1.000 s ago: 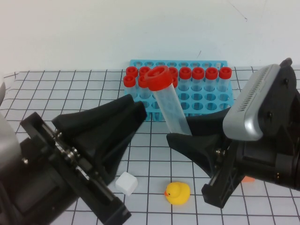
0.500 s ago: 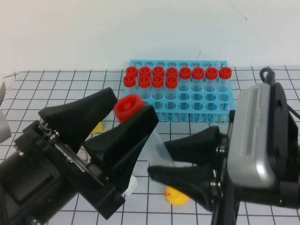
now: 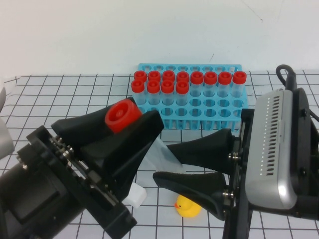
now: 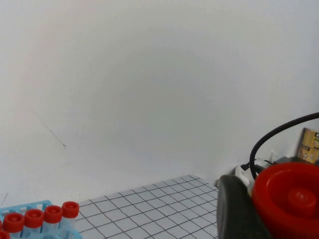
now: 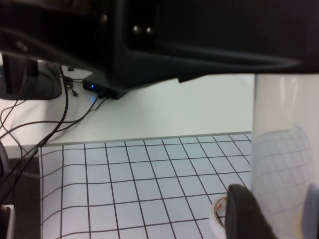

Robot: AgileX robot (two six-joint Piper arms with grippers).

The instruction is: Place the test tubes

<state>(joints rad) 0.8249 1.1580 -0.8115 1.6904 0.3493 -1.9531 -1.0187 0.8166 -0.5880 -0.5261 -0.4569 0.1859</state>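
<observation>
The two arms meet close to the near edge, above the gridded tabletop point(image 3: 60, 94), with one tube point(image 3: 163, 153) slung between them. The left end effector point(image 3: 137, 115) reaches in from the near left. It is closed about the tube's red cap point(image 3: 122, 115), which sits wedged between its two black fingers. In the left wrist view the cap point(image 4: 291, 199) lies right against one finger point(image 4: 234, 209). The right end effector point(image 3: 162, 162) comes in from the near right, part open, its fingers clamped on the clear lower end of the tube. In the right wrist view the clear body point(image 5: 284, 149) stands just beside one finger point(image 5: 244, 209). The tube is off the tabletop and tilted, cap up and to the left, clear end down and to the right.

Farther back, right of centre, stands the blue rack point(image 3: 227, 107). It holds twelve other tubes point(image 3: 197, 77), all red-capped and upright. Eight fill the far row and four stand in the next row at its left end. The nearer holes are bare.

On the tabletop under the arms lie a yellow duck point(image 3: 188, 206) and, to its left, a white cube point(image 3: 135, 195) partly hidden by the left arm. They are apart.
</observation>
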